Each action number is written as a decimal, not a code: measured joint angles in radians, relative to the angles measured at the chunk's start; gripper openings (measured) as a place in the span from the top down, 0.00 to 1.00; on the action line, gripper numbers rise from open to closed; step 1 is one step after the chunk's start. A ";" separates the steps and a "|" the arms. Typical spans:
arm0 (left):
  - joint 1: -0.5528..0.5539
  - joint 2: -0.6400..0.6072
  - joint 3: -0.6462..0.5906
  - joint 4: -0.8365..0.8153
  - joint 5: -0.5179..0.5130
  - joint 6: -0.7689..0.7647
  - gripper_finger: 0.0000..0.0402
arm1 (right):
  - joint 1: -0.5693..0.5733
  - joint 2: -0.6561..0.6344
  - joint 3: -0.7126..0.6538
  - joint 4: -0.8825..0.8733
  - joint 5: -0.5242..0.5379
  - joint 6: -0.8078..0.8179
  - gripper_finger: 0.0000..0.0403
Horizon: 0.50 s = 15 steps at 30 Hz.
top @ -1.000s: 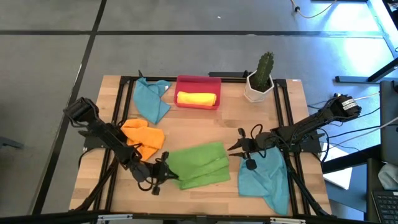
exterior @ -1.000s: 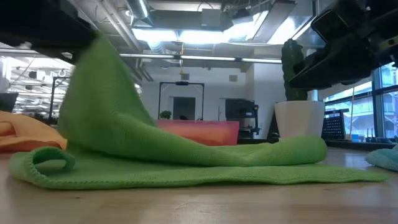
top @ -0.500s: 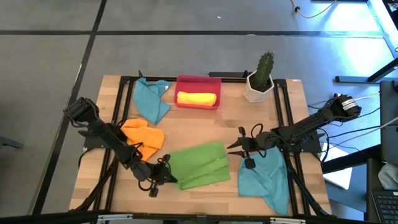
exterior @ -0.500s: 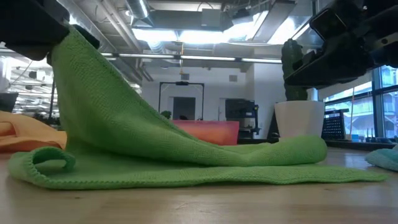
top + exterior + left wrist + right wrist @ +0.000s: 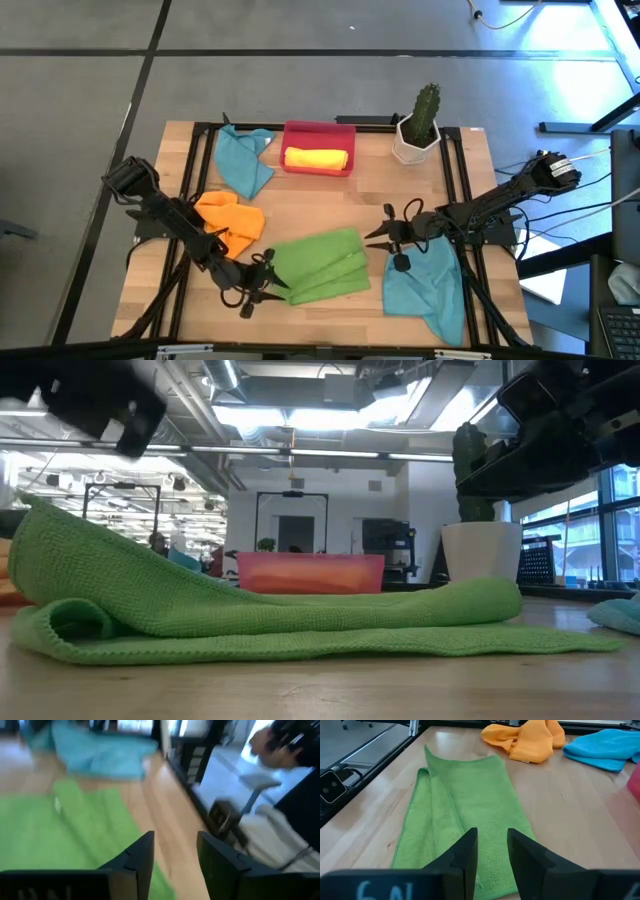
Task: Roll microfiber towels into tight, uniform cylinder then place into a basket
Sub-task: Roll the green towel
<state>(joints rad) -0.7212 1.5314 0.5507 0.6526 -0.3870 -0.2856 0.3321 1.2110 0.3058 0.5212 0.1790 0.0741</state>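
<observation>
A green towel [image 5: 320,262] lies folded lengthwise on the table's near middle, its left end doubled over in a loose fold [image 5: 70,622]. My left gripper [image 5: 268,287] hangs open just off that left end, nothing between its fingers [image 5: 175,850]. My right gripper [image 5: 373,237] hovers open above the towel's right end [image 5: 491,837] and touches nothing. At the back stands the red basket [image 5: 318,128] with a rolled yellow towel [image 5: 316,158] in it.
An orange towel [image 5: 232,220] lies crumpled left of the green one. One teal towel [image 5: 243,160] lies beside the basket, another [image 5: 425,285] at the near right under my right arm. A white cactus pot [image 5: 417,135] stands at the back right. Black frame rails run along the table's sides.
My left gripper has opened and let go of the green towel's left end, which it held raised above the table. That end has dropped and now lies doubled over on the rest of the towel, which has stayed where it was.
</observation>
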 joint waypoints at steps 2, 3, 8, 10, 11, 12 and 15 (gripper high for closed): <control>0.002 0.000 0.000 0.082 -0.007 0.088 0.65 | 0.000 0.000 0.000 0.002 0.036 0.015 0.73; 0.005 0.000 0.000 0.112 -0.027 0.134 0.65 | 0.000 0.000 0.000 0.003 0.056 0.028 0.73; 0.063 0.020 0.000 0.094 -0.221 0.213 0.65 | 0.000 0.024 0.000 0.014 0.086 0.055 0.73; 0.108 0.044 0.000 0.077 -0.241 0.186 0.65 | 0.001 0.059 0.002 0.022 0.096 0.056 0.73; 0.132 0.057 0.000 0.075 -0.239 0.164 0.66 | -0.001 0.081 0.006 0.021 0.101 0.060 0.73; 0.159 0.072 0.000 0.074 -0.221 0.141 0.66 | -0.004 0.104 0.012 0.021 0.101 0.067 0.73; 0.223 0.111 0.000 0.061 -0.144 0.081 0.66 | -0.023 0.191 0.041 0.022 0.096 0.089 0.73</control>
<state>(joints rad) -0.4984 1.6429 0.5503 0.7140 -0.5306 -0.2050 0.3090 1.4022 0.3464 0.5429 0.2747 0.1628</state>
